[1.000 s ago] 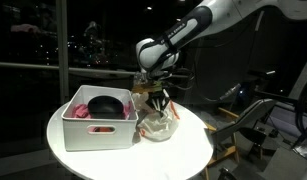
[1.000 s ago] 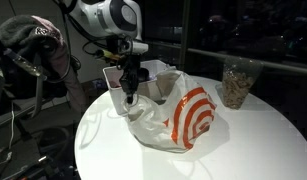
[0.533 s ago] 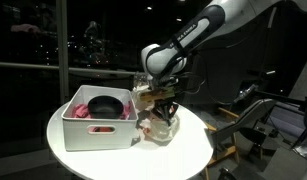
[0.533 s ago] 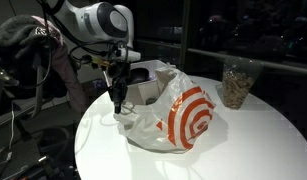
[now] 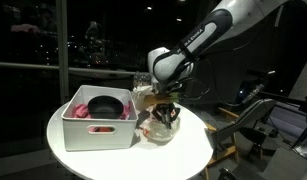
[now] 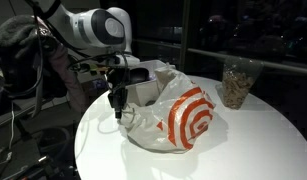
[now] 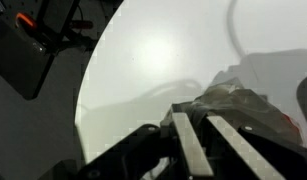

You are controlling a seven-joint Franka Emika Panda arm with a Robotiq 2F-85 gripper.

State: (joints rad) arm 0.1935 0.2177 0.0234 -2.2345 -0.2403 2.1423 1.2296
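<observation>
The gripper (image 6: 117, 108) hangs point-down at the crumpled rim of the plastic bag (image 6: 183, 115), its fingers nearly together. Whether they pinch the film I cannot tell. The bag lies near the middle of the round bench (image 6: 243, 150), against the side of the white bin (image 5: 98, 135). It looks light, limp and slippery, so a bunched fold at the rim seems the surest hold. Only an exterior view shows the bag's red rings and the jar (image 6: 236, 85) by the bench's far edge, while the wrist view shows the narrow gap between the fingers (image 7: 183, 145).
</observation>
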